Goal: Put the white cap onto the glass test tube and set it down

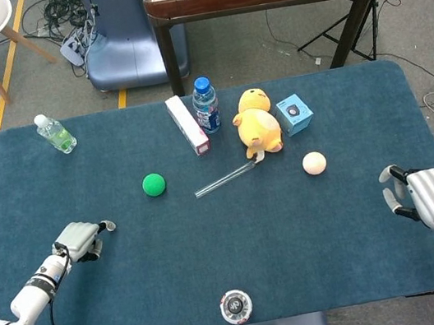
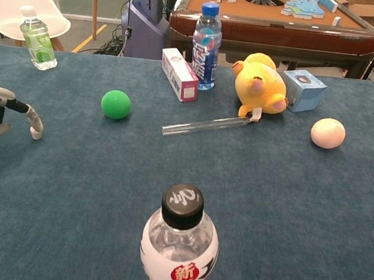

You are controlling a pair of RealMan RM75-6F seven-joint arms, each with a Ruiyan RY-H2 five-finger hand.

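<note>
The glass test tube (image 1: 226,179) lies uncapped mid-surface, just at three o'clock of the green ball (image 1: 153,185); I cannot make out the white cap. My left hand (image 1: 80,240), fingers curled, sits far off at eight o'clock, contents unclear. My right hand (image 1: 423,196) rests empty and loosely spread at four o'clock, so I judge capping not begun: next comes a reach to the tube.

Readable text scarce. Near bottle (image 2: 178,246), foreground of chest view: red round label bears white Chinese character "新"; black cap (image 2: 183,202) carries pale stylised mark, not legible. Blue bottle (image 2: 205,45) label and white box (image 2: 179,74) print too small to read.
</note>
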